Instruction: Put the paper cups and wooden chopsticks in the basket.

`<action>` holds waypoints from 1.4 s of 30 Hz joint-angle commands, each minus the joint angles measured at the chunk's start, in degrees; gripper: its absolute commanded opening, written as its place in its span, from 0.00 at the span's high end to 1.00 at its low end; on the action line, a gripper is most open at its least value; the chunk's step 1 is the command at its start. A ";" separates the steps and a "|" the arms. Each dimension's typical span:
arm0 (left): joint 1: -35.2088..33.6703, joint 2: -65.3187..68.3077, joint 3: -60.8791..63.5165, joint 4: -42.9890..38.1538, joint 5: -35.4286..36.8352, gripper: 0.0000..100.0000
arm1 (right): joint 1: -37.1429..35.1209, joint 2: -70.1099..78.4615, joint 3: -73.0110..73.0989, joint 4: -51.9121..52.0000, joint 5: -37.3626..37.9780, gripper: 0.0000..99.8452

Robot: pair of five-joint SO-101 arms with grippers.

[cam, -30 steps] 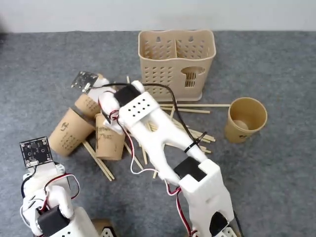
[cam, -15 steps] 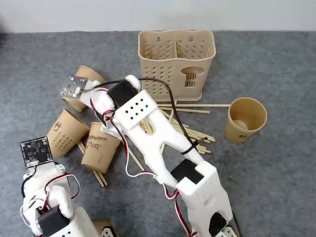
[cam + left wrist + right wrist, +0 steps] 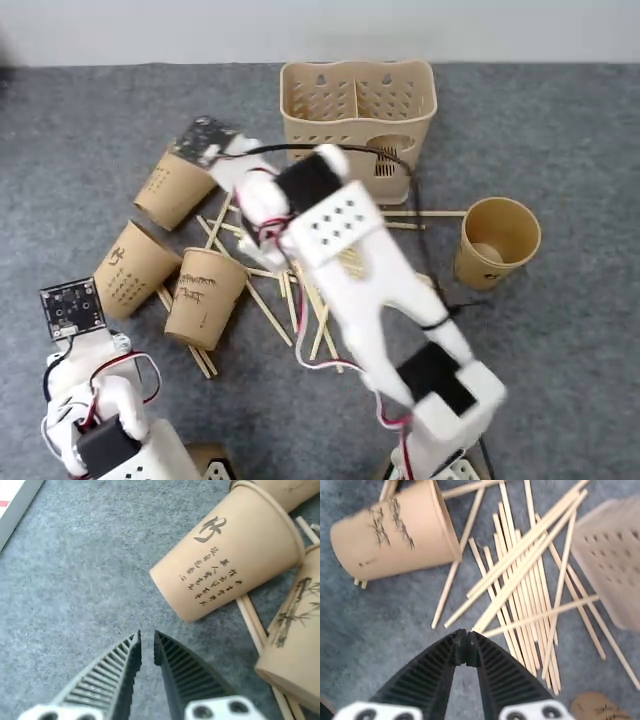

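White plastic arms (image 3: pixel 350 260) with black motors (image 3: pixel 310 183), red, white and black cables (image 3: pixel 300 345), and black ribbed fingers (image 3: pixel 492 672).

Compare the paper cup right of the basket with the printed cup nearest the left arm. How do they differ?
The right-hand cup stands upright, mouth up; the printed cup lies on its side. The right-hand cup stands apart from other cups; the printed cup lies beside another cup. Both are tan paper, outside the basket.

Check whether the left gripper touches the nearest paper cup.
Apart. The left wrist view shows grey carpet between the left gripper and the cup.
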 commanded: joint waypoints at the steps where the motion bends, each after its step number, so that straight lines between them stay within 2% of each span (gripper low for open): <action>1: -2.20 -0.88 -1.54 -3.52 -9.14 0.95 | 3.47 -9.45 4.31 2.33 -0.53 0.99; 3: -5.10 -0.88 -2.24 -5.19 -12.92 0.95 | 3.91 -11.74 7.21 2.33 -0.53 0.99; 7: -14.77 -0.88 -6.90 -6.33 -13.45 0.95 | 2.51 -12.26 10.90 1.45 -0.09 0.98; 11: -25.85 -0.88 -10.68 -6.33 -16.62 0.95 | 0.13 -12.18 13.54 -3.21 -0.09 0.92; 14: -29.01 -0.88 -10.42 -5.89 -20.57 0.95 | -2.33 -12.18 15.56 -7.16 -0.53 0.87; 20: -28.75 -0.88 -5.76 -3.96 -23.12 0.95 | -6.90 -11.56 20.40 -16.92 -0.53 0.78; 26: -24.00 -0.88 -1.01 -0.88 -23.12 0.95 | -9.63 -3.21 20.48 -23.60 -0.18 0.77; 33: -18.81 -0.88 3.56 -0.26 -23.03 0.95 | -9.89 5.93 10.73 -24.13 -0.35 0.77; 42: -18.02 -0.88 5.41 -0.26 -23.03 0.95 | -10.51 15.52 3.25 -24.04 -0.09 0.78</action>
